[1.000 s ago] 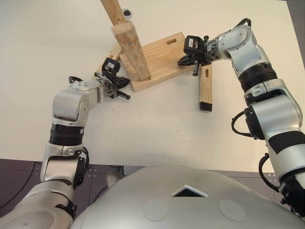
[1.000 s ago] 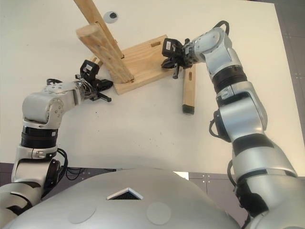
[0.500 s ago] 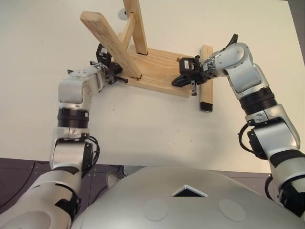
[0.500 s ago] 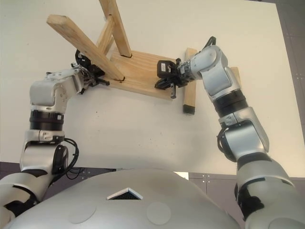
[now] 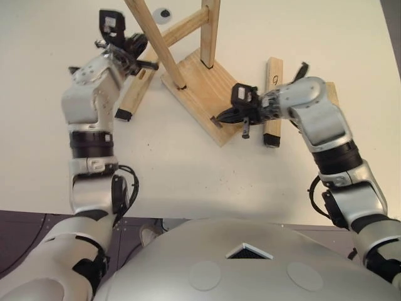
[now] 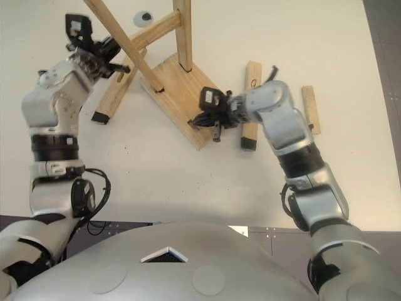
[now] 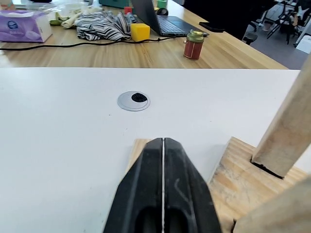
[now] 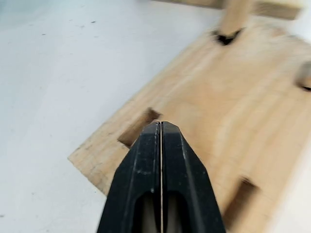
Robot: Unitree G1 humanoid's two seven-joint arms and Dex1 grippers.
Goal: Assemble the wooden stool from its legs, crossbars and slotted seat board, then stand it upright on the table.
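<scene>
White worktop (image 5: 188, 169), head views. The seat board (image 5: 199, 94) lies flat with two legs standing in its slots, an upright leg (image 5: 210, 31) and a tilted leg (image 5: 153, 37). A crossbar (image 5: 185, 26) joins them. A left loose leg (image 5: 131, 100) lies flat just beside the board, and a right loose leg (image 5: 270, 132) lies on the other side. A short bar (image 6: 309, 108) lies beyond that, well apart from the board. A grommet (image 5: 163, 12) sits at the far edge. The left gripper (image 5: 143, 53) hangs near the tilted leg, over the left loose leg's far end. The right gripper (image 5: 224, 115) is at the board's near corner.

Left wrist view. Gripper fingers are pressed together and hold nothing. They point across the worktop toward the grommet, with the seat board and a slotted-in leg to one side. Behind is a desk (image 7: 146, 53) carrying a laptop (image 7: 160, 19), a yellow block (image 7: 140, 31), a red jar (image 7: 193, 44) and a striped cloth (image 7: 102, 24).

Right wrist view. Gripper fingers are pressed together and hold nothing. Their tips are over the seat board, just beside an open slot (image 8: 138, 126). Whether they touch the wood cannot be told.
</scene>
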